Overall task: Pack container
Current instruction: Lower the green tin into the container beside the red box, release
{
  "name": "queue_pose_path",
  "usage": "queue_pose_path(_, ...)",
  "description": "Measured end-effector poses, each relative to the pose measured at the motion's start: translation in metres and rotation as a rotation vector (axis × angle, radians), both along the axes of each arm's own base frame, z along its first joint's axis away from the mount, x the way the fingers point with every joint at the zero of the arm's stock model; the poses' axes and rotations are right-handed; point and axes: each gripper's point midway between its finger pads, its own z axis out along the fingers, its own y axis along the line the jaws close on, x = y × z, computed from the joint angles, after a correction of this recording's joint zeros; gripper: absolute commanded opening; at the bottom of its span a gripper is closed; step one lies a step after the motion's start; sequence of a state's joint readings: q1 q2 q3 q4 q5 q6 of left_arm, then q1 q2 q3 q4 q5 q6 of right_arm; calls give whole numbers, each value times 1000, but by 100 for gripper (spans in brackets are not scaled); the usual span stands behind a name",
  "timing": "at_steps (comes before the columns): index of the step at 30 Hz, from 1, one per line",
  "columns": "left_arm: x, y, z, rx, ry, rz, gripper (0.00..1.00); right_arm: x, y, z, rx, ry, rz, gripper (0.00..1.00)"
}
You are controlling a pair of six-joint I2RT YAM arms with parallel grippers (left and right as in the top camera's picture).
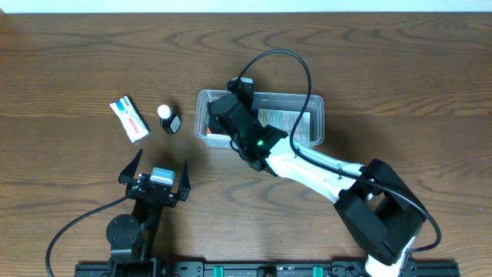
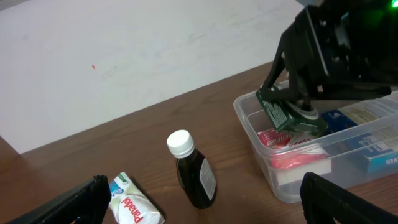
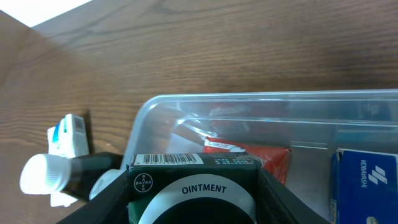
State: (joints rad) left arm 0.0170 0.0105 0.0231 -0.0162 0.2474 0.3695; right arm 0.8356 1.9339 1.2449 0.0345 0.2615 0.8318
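The right gripper, clamped on a dark green ointment box above the left end of the clear plastic rectangular container on the wooden tabletop, needed to lower it flat before releasing; the left gripper sat open.

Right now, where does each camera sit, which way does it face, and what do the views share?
Overhead: fixed above the table, looking straight down on the container; both arms show, left gripper open, right gripper over one end of it.
Left wrist: low near the table, facing the brown bottle and container; its own dark fingers frame the bottom corners.
Right wrist: just above the container, looking obliquely down past the ointment box it grips.
Shared: bottle and container appear in all three.
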Motion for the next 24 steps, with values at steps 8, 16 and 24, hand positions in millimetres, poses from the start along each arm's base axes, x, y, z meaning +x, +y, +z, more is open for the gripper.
queue_pose_path(8,0,0,0,0,0,0,98,0,0,-21,-26,27,-4,49)
queue_pose_path(16,0,0,0,0,0,0,98,2,1,-19,-14,19,-6,53)
queue_pose_path(24,0,0,0,0,0,0,98,3,3,-16,1,12,-10,59)
